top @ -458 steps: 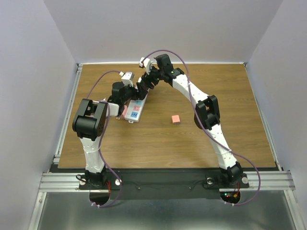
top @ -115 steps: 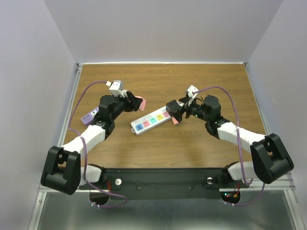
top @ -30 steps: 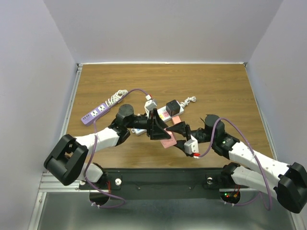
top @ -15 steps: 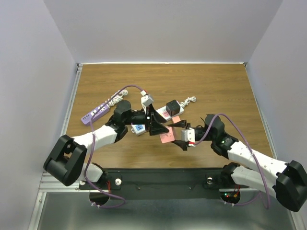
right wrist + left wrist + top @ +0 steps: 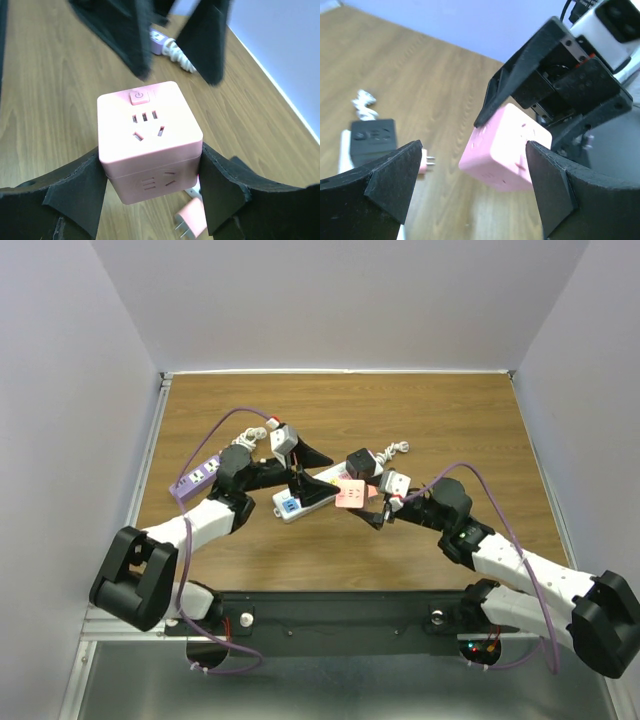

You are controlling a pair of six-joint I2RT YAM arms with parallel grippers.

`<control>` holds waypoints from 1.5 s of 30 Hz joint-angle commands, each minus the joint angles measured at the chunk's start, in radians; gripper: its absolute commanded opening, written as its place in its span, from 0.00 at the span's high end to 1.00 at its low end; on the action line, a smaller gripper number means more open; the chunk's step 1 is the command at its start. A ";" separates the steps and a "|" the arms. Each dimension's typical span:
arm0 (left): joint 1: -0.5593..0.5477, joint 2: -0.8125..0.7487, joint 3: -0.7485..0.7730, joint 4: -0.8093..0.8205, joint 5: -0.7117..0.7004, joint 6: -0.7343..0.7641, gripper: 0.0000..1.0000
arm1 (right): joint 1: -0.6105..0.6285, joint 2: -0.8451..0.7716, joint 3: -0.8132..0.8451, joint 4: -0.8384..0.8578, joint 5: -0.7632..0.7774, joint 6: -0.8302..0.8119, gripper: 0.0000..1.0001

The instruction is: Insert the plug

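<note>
Pink socket cube [image 5: 150, 145] — smooth matt plastic (wood-grain table [image 5: 50, 100]).

pink plug [image 5: 423, 162] mostly hidden, power strip [image 5: 296, 505] half-covered

table [image 5: 450, 410]: wood-grain top, beneath left gripper [image 5: 321, 470] and right gripper [image 5: 360, 499]
walls [image 5: 330, 300]: plain pale lavender, beyond and to both sides of them
rail [image 5: 134, 510]: aluminium, outboard of left gripper

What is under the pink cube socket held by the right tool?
A pink plug lies on the wooden table below it. The table directly beneath the cube is hidden.
</note>
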 commanded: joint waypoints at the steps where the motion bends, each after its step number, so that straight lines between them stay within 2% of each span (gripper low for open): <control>1: 0.013 -0.077 -0.054 0.211 -0.004 0.081 0.04 | 0.005 -0.014 0.051 0.114 0.139 0.135 0.99; 6: 0.013 -0.073 -0.144 0.423 0.016 0.107 0.04 | 0.003 -0.036 0.047 0.116 0.223 0.204 0.99; 9: 0.013 -0.039 -0.187 0.649 0.082 0.098 0.04 | -0.002 -0.062 0.039 0.124 0.245 0.243 0.99; 14: 0.013 0.073 -0.161 0.725 0.097 0.124 0.04 | -0.005 -0.091 0.033 0.162 0.228 0.306 0.99; 15: 0.013 0.122 -0.150 0.748 0.104 0.112 0.04 | -0.003 -0.096 0.031 0.177 0.222 0.313 0.99; 17: 0.013 0.174 -0.134 0.904 0.136 0.023 0.05 | -0.005 -0.097 0.031 0.190 0.184 0.333 0.99; 19: 0.017 0.256 -0.120 1.120 0.169 -0.107 0.05 | -0.005 -0.093 0.031 0.196 0.173 0.350 0.99; 25: 0.016 0.309 -0.043 1.118 0.180 -0.115 0.07 | -0.006 -0.055 0.033 0.214 0.156 0.375 0.99; 33: 0.016 0.185 -0.116 1.078 0.095 -0.039 0.08 | -0.006 -0.037 0.019 0.249 0.186 0.387 0.99; 36: 0.002 0.118 -0.147 0.976 0.029 0.050 0.09 | -0.006 -0.051 0.011 0.260 0.203 0.387 0.99; 37: -0.007 0.087 -0.155 0.854 -0.006 0.093 0.09 | -0.006 -0.053 0.011 0.262 0.208 0.387 0.99; 38: -0.035 0.055 -0.162 0.769 -0.051 0.224 0.09 | -0.006 -0.051 0.011 0.262 0.212 0.387 0.99; 39: -0.056 -0.017 -0.169 0.683 -0.139 0.286 0.09 | -0.006 -0.048 0.016 0.263 0.220 0.387 0.99; 40: -0.072 -0.048 -0.169 0.532 -0.169 0.352 0.09 | -0.005 -0.045 0.017 0.265 0.222 0.387 0.99; 41: -0.088 -0.077 -0.175 0.490 -0.192 0.398 0.09 | -0.006 -0.044 0.021 0.265 0.223 0.387 0.99; 45: -0.090 -0.143 -0.204 0.439 -0.174 0.415 0.09 | -0.006 -0.047 0.019 0.277 0.225 0.387 0.99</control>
